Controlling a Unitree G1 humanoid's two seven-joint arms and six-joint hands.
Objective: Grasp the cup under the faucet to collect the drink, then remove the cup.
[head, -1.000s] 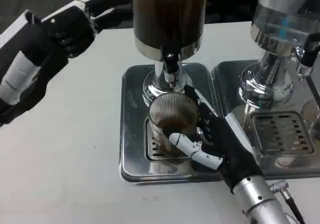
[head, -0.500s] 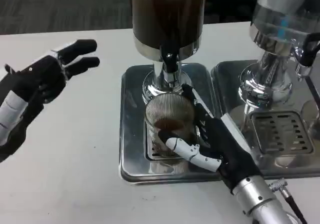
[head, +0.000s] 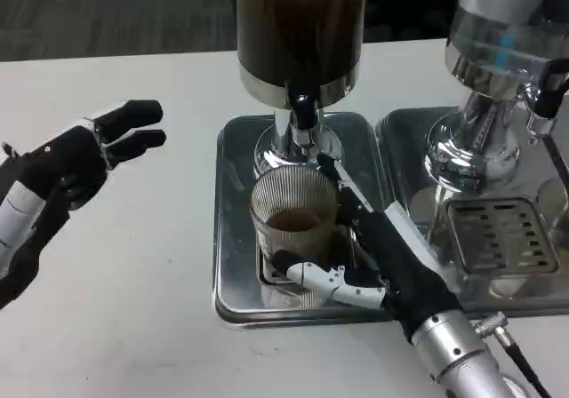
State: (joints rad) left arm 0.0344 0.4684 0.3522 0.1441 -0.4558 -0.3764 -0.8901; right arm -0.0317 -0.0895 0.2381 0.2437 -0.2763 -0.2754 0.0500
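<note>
A ribbed clear cup [head: 294,216] with dark drink in its bottom stands on the steel drip tray [head: 233,238], just below the black faucet [head: 302,110] of the dark drink dispenser [head: 299,25]. My right hand [head: 373,256] wraps the cup from the right, thumb across its front and fingers behind it. My left hand [head: 76,163] hovers over the white table at the left, fingers apart, holding nothing.
A second dispenser [head: 498,51] with clear liquid stands at the right on its own steel tray with a slotted grate [head: 498,234]. A cable [head: 516,362] runs beside my right forearm. Bare white table [head: 116,309] lies left of the trays.
My left hand has come down and back from the dispenser to the table's left side. The cup in my right hand has shifted slightly toward me and to the left.
</note>
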